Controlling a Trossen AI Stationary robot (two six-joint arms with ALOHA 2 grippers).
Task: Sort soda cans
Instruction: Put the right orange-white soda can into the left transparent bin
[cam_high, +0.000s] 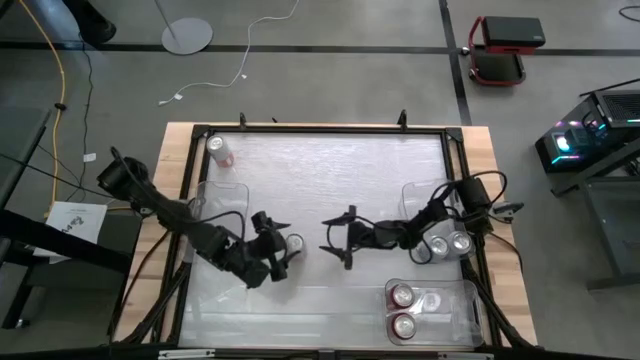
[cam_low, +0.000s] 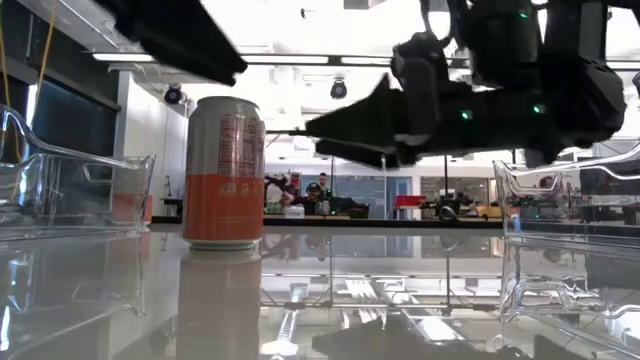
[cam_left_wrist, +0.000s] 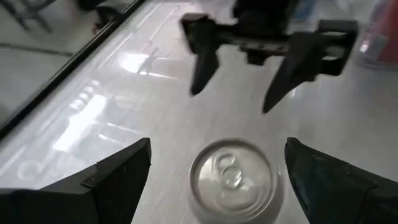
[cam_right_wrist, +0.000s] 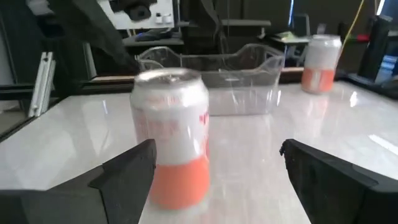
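Note:
A pale can with an orange-pink lower band stands upright on the white table, near the middle. My left gripper hovers open above it; in the left wrist view its fingers stand on either side of the silver top, clear of it. My right gripper is open and level, pointing at the can from the table's right, a short gap away. A second pale can stands at the far left. Two silver cans sit in the right tray, two red ones in the near-right tray.
A clear tray lies at the table's left under the left arm, another at the right, and a third at the near right. A black frame rims the table. Bare table lies between the grippers and the far edge.

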